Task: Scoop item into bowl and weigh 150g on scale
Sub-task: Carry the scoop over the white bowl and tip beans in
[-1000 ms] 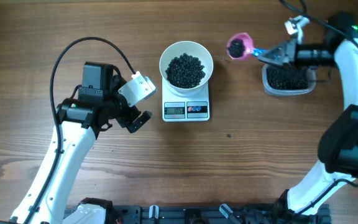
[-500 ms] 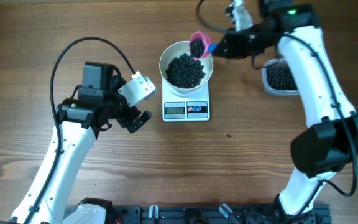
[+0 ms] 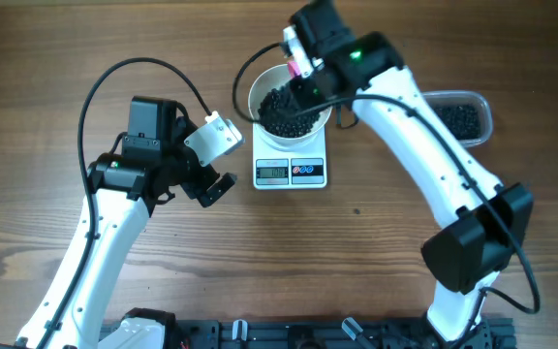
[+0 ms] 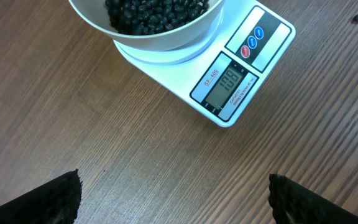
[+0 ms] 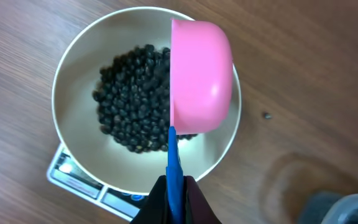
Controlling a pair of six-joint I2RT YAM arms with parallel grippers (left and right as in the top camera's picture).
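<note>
Beans (image 5: 129, 106) sit in bowl (image 5: 73, 140) beyond right fingers (image 5: 201, 205) pinching tipped scoop (image 5: 201, 74).

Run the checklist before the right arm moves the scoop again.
1. Scoop above bowl, turned over: ok.
2. Scoop emptied: cannot tell, its inside faces away from every view.
3. Right gripper shut on scoop: ok.
4. Bowl on scale, beans inside: ok.
5. Display unobstructed: ok; target weight reached: cannot tell, target not shown.
6. Left gripper open, apart from scale: ok.
</note>
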